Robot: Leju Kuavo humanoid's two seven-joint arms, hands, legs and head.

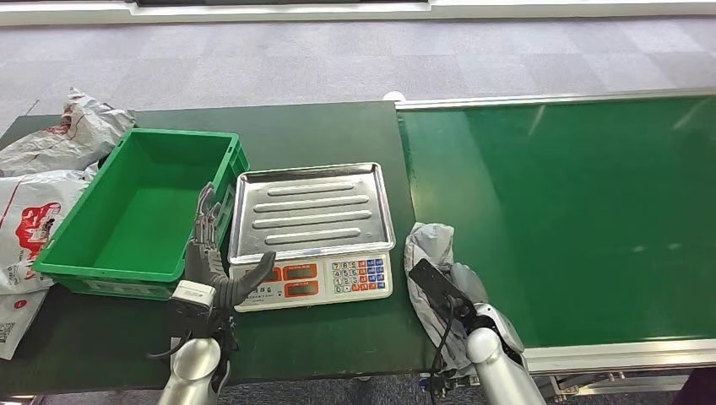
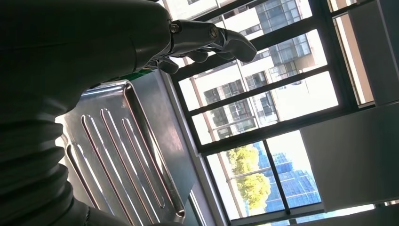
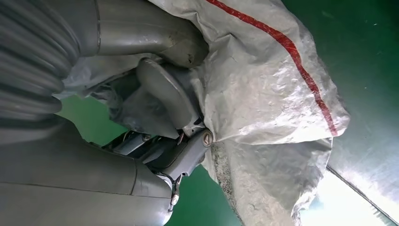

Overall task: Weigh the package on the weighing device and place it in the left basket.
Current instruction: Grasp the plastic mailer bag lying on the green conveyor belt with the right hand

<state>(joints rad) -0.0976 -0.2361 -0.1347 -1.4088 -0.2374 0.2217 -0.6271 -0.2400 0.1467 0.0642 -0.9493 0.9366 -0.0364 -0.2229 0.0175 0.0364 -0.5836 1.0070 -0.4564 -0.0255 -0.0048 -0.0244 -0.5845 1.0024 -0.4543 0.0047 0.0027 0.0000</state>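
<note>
A grey plastic package (image 1: 429,253) with a red stripe (image 3: 263,84) lies at the table's front, just right of the scale. My right hand (image 1: 460,291) grips it, fingers (image 3: 160,103) wrapped into the crumpled plastic. The weighing scale (image 1: 311,278) has a bare ribbed steel tray (image 1: 311,209) and an orange-lit display. A green basket (image 1: 139,211) stands left of the scale with nothing in it. My left hand (image 1: 213,261) is raised and open between the basket and the scale's front left corner, fingers (image 2: 207,37) upright left of the tray (image 2: 127,141).
Several white and grey packages (image 1: 51,169) with red print lie at the far left of the dark table. A green conveyor belt (image 1: 566,211) with a metal frame runs along the right side.
</note>
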